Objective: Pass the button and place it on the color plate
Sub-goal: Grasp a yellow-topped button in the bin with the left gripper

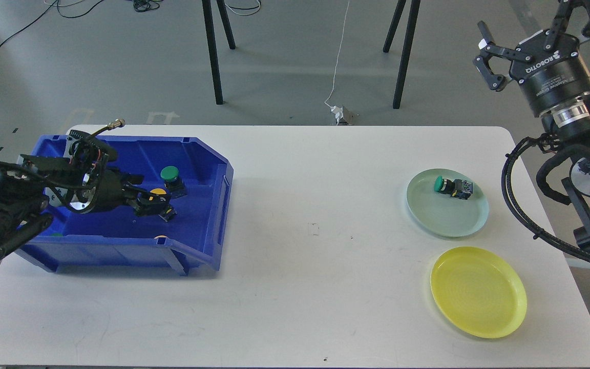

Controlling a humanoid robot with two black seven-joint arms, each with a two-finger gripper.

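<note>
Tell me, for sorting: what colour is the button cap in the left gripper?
Yellow cap, in the left gripper; head view.

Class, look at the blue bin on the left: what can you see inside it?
Inside the blue bin: a green button, a yellow button at the left end effector, whose arm covers the bin's left part. Small bits of colour by the front wall are unclear.
</note>
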